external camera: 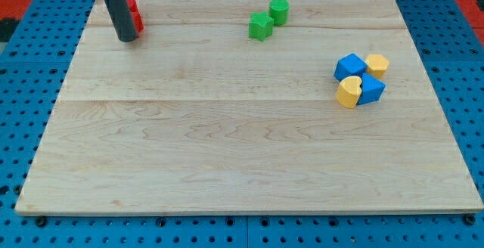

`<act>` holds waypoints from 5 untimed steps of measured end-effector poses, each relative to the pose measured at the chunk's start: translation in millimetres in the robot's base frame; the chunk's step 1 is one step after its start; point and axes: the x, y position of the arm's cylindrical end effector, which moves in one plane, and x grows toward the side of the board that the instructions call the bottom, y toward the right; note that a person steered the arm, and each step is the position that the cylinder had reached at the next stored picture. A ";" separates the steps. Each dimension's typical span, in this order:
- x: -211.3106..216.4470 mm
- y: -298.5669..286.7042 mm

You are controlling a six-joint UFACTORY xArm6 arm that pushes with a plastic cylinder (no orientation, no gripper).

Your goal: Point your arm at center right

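My tip (127,38) rests on the wooden board (227,142) near its top left corner. It stands just left of and in front of a red block (134,15), whose shape the rod partly hides. At the view's right, a blue cube (351,67), a yellow hexagonal block (376,65), a yellow heart-shaped block (349,91) and a second blue block (371,90) sit tightly clustered. They are far to the right of my tip.
A green star-shaped block (261,26) and a green round block (279,10) sit touching near the board's top middle. A blue pegboard table (30,89) surrounds the board.
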 end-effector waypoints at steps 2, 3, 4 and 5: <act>0.8 0.0; 74.1 69.9; 139.6 157.5; 202.4 223.3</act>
